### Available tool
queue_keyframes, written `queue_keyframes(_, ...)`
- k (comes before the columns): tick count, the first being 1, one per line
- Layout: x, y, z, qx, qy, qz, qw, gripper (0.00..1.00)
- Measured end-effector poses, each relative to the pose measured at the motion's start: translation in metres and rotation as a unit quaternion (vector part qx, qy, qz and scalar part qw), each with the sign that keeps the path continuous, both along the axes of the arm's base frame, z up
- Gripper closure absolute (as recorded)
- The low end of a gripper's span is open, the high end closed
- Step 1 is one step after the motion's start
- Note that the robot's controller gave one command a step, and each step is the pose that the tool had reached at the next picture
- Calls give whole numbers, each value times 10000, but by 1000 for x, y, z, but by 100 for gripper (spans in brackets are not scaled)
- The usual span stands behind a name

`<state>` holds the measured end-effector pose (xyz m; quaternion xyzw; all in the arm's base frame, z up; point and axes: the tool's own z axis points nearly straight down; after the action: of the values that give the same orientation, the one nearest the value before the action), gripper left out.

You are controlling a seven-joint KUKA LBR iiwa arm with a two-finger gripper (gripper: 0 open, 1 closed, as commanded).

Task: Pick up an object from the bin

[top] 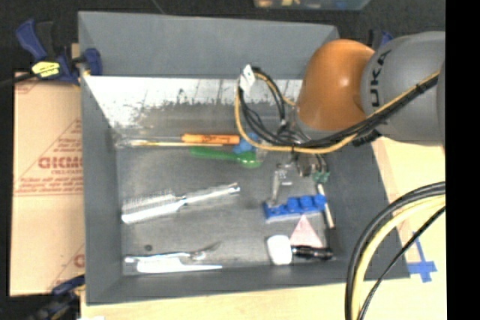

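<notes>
Hovering low in the right half of the bin (101, 183), the gripper (283, 182) sits just over the left end of a blue plastic block (298, 207); open or closed, cannot tell. The block looks light, stiff, a bit slick and knobbly on top, so it is probably best pinched across its short sides near the middle, though a pink wedge (306, 230) touching its near edge could get dragged along. Farther out: white cap (279, 249) near the wedge, then green spoon (225, 155), orange pen (206, 139) and clear brush (176, 202) off left.
</notes>
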<state>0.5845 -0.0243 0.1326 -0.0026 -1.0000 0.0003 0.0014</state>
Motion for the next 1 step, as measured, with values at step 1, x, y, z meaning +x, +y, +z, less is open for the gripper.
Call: queue_keyframes(1,2,0,3,-4,-34,3,10000,0)
